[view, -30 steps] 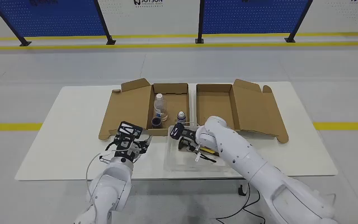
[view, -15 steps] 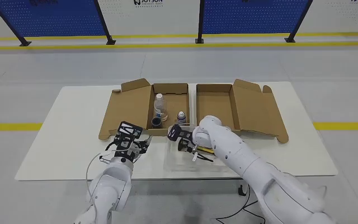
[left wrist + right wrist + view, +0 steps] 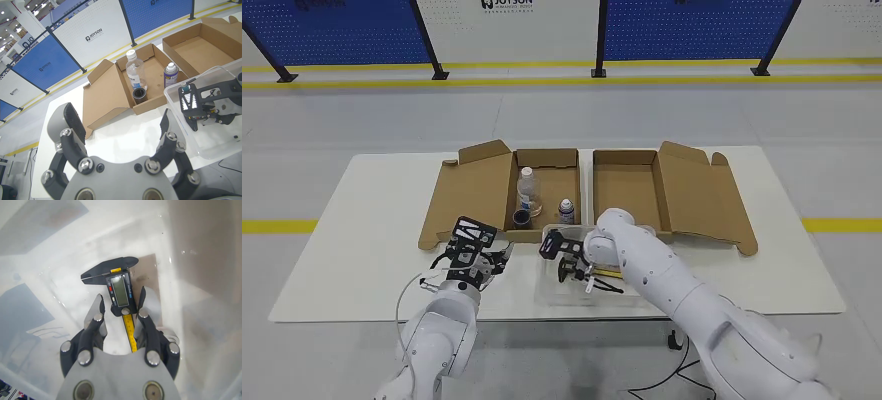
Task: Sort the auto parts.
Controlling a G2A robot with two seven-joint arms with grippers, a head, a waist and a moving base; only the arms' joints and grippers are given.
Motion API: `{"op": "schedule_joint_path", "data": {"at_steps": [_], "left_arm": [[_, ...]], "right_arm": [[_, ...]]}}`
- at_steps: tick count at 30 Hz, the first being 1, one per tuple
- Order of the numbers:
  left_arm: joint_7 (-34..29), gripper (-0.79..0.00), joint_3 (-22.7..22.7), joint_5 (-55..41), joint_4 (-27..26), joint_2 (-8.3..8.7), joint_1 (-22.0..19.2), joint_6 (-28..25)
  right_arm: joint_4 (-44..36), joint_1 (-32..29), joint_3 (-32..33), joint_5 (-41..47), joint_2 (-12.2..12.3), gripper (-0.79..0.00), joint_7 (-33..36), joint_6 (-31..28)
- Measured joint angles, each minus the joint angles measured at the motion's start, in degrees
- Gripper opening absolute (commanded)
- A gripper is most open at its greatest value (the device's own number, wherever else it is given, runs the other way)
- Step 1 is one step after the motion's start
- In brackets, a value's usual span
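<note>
A white table (image 3: 362,230) stands before blue partition panels (image 3: 352,30) and yellow floor lines (image 3: 842,225).

I saw a translucent, glossy plastic bin (image 3: 547,285) around a matt black plastic digital caliper (image 3: 121,291) with a smooth yellow scale. At the bin's eleven o'clock, the brown cardboard box (image 3: 467,205) looked matt and papery. In it, the clear plastic bottle (image 3: 136,73) and the metal spray can (image 3: 170,75) shone. The left gripper (image 3: 117,111) had ribbed black pads (image 3: 73,121).
</note>
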Motion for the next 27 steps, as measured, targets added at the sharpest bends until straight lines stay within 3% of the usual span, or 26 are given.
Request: {"op": "schedule_joint_path", "data": {"at_steps": [4,6,19,21,22,23,24,27], "left_arm": [[0.00,0.000,0.00,0.00,0.00,0.00,0.00,0.00],[0.00,0.000,0.00,0.00,0.00,0.00,0.00,0.00],[0.00,0.000,0.00,0.00,0.00,0.00,0.00,0.00],[0.00,0.000,0.00,0.00,0.00,0.00,0.00,0.00],[0.00,0.000,0.00,0.00,0.00,0.00,0.00,0.00],[0.00,0.000,0.00,0.00,0.00,0.00,0.00,0.00],[0.00,0.000,0.00,0.00,0.00,0.00,0.00,0.00],[0.00,0.000,0.00,0.00,0.00,0.00,0.00,0.00]], "right_arm": [[-1.32,-0.05,0.27,-1.52,0.33,-0.348,-0.17,0.29],[-1.62,-0.05,0.08,-2.78,0.37,-0.394,-0.58,0.27],[2.13,0.30,-1.77,-4.63,-1.53,-0.459,-2.45,-1.20],[2.99,0.43,-1.99,-4.52,-1.91,-0.496,-2.39,-1.44],[3.31,0.48,-2.07,-4.48,-2.06,-0.551,-2.46,-1.54],[3.63,0.54,-2.13,-4.43,-2.21,-0.643,-2.56,-1.65],[4.02,0.62,-2.18,-4.36,-2.39,-0.785,-2.71,-1.81],[4.87,0.86,-2.14,-4.16,-2.71,-0.785,-3.09,-2.12]]}}
